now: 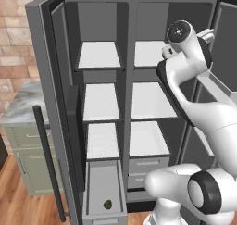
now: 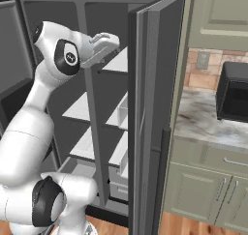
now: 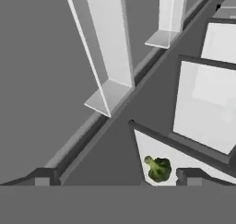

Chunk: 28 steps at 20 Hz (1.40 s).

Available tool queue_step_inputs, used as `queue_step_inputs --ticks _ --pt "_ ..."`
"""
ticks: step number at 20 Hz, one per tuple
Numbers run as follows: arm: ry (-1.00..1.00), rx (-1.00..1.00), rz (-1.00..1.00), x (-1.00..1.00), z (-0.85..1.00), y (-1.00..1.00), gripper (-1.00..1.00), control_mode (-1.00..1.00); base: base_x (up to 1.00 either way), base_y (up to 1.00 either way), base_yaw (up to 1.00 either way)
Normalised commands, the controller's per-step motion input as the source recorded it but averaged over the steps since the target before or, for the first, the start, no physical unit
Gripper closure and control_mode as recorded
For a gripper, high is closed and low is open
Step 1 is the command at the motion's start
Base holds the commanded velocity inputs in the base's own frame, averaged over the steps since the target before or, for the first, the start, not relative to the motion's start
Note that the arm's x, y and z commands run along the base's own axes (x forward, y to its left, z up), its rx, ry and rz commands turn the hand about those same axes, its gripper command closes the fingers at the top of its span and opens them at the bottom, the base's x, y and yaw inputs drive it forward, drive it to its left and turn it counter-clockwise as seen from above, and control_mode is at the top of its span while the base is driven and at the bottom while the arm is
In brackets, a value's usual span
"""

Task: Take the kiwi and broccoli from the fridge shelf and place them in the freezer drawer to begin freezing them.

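The broccoli (image 3: 158, 168), a bright-green bumpy floret, lies on the white fridge shelf (image 3: 189, 156) just beyond my right fingertip (image 3: 188, 176). My gripper (image 3: 115, 180) is open, its tips far apart and nothing between them. The arm reaches up into the fridge's upper right side, where the hand (image 2: 100, 48) hovers over the top right shelf (image 1: 147, 53). Low on the left, the long grey freezer drawer (image 1: 102, 178) is pulled out. The dark olive kiwi (image 1: 108, 204) rests on its floor near the front.
The left fridge door (image 1: 46, 85) and the right door (image 2: 150, 113) stand open on either side of the arm. White door bins (image 3: 113, 75) run along the door's inner face. A marble counter (image 2: 203, 123) carries a dark oven (image 2: 235, 96).
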Motion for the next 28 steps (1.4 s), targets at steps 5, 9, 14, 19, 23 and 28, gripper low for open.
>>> queue_step_inputs --ticks 5,9,14,19,23,28 --pt "0.18 -0.07 0.0 0.49 -0.46 0.0 -1.0 -1.0 0.0 0.0 0.0" --pt "0.09 -0.02 0.0 0.42 -0.16 -0.06 -1.0 -1.0 0.0 0.0 0.0" --pt "0.11 0.0 0.0 0.52 -0.24 -0.1 -1.0 -1.0 0.0 0.0 0.0" --pt "0.11 -0.03 0.0 0.52 -0.18 -0.08 -1.0 -1.0 0.0 0.0 0.0" --pt "0.02 -0.03 0.0 0.4 -0.01 -0.13 -1.0 -1.0 0.0 0.0 0.0" --pt "0.03 -0.01 0.0 0.38 -0.07 -0.15 -1.0 -1.0 0.0 0.0 0.0"
